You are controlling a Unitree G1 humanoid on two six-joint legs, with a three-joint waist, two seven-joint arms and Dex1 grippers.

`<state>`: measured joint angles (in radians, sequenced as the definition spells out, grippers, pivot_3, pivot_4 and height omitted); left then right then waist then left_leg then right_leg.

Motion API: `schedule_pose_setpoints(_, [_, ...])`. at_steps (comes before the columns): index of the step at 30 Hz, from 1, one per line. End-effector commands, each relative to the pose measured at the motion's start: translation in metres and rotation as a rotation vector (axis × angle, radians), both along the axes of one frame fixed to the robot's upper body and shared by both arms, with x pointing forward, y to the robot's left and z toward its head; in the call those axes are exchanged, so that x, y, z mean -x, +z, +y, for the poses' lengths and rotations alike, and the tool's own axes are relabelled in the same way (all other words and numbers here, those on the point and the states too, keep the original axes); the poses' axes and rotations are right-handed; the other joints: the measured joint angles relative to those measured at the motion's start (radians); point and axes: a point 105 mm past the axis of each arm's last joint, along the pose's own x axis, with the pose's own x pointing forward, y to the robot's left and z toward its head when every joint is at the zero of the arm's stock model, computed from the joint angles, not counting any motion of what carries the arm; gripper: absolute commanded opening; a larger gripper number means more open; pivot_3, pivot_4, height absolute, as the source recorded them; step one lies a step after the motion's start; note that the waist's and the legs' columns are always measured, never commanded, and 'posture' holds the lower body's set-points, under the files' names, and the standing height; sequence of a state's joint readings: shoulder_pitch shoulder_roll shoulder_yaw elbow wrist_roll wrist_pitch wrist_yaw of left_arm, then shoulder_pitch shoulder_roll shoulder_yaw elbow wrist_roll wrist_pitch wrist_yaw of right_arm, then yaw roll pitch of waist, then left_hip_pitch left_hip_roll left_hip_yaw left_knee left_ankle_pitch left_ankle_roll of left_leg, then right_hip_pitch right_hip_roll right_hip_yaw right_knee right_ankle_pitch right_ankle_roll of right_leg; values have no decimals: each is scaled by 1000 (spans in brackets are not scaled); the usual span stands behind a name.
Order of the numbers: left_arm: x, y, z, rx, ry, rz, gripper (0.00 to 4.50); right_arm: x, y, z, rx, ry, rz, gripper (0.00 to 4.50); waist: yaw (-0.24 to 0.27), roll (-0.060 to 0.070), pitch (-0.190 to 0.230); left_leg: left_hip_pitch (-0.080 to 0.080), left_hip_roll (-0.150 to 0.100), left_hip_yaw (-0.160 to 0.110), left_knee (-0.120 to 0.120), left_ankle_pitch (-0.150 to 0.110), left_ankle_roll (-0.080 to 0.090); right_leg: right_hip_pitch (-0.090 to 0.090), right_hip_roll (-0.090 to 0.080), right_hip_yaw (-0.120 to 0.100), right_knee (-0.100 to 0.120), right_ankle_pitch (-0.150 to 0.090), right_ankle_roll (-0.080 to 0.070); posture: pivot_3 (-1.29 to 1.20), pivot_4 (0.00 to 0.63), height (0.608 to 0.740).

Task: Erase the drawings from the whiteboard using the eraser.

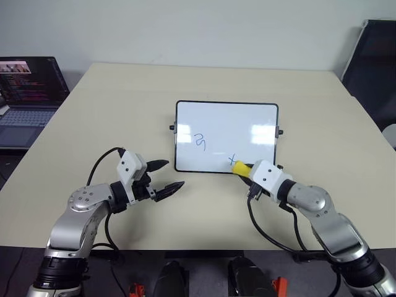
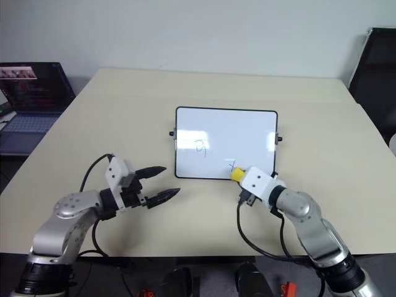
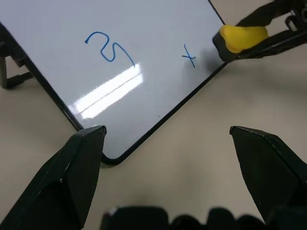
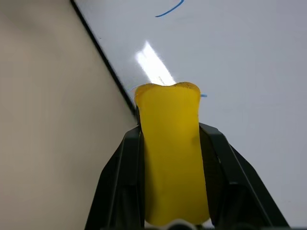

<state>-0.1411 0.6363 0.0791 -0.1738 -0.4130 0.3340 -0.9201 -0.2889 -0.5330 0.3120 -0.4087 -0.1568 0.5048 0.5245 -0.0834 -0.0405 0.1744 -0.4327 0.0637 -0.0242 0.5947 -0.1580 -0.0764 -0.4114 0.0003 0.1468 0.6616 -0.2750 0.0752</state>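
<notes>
Pinching the eraser (image 1: 240,167) in the right gripper (image 1: 245,169) at the whiteboard (image 1: 226,136) near edge, seemingly touching beside an x mark (image 3: 190,58); left gripper (image 1: 168,178) spread wide, empty.

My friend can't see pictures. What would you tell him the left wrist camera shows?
A white whiteboard lies on a tan table with a blue curly loop and a small x. A pincer holds a yellow eraser by the x.
</notes>
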Motion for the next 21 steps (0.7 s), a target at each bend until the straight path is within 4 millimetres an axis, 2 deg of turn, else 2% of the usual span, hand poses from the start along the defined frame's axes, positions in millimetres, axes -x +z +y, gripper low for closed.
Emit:
schedule_pose_setpoints(1, [-2, 4, -6, -6, -45, -38, 4500, -24, 24, 12, 26, -22, -156, 1175, -6, 0, 0, 0, 0, 0, 0, 0, 0, 0, 0, 0, 1, 0, 0, 0, 150, 740])
schedule_pose_setpoints(5, [-2, 3, -8, -4, -73, -39, 4500, -40, 22, 22, 111, -6, -204, 1175, -2, 0, 0, 0, 0, 0, 0, 0, 0, -1, 1, 0, 1, 1, -1, 0, 150, 740])
schedule_pose_setpoints(8, [-4, 4, -9, -4, -81, -45, 4500, -43, 14, 29, 182, 29, -195, 1174, 2, 0, 0, -1, 0, 0, 0, 0, 0, 0, 1, 0, 1, 1, -1, 0, 150, 740])
schedule_pose_setpoints(12, [-6, 6, -10, -1, -88, -51, 4500, -36, -20, 12, 372, 71, -92, 1174, 3, 0, 0, -1, 0, -1, -1, 0, 0, 0, 1, -1, 1, 2, -1, 0, 150, 740])
schedule_pose_setpoints(15, [-6, 7, -9, 0, -90, -52, 4500, -31, -29, -2, 436, 83, -43, 1174, 4, -1, 0, 0, 0, -1, 1, 0, 0, 2, 1, -1, 1, 0, 1, 0, 150, 740])
schedule_pose_setpoints(18, [-6, 8, -10, 1, -93, -53, 4500, -33, -25, -9, 452, 67, -62, 1174, 1, -1, 0, 3, 0, -1, 4, 0, 0, 4, 1, 0, 2, 1, 0, 0, 150, 740])
schedule_pose_setpoints(21, [-6, 9, -12, 3, -99, -54, 4500, -48, -3, -13, 406, -24, -164, 1174, 0, -1, 0, 3, 0, -1, 7, 0, 1, 5, 0, 0, 2, 2, 0, 0, 150, 740])
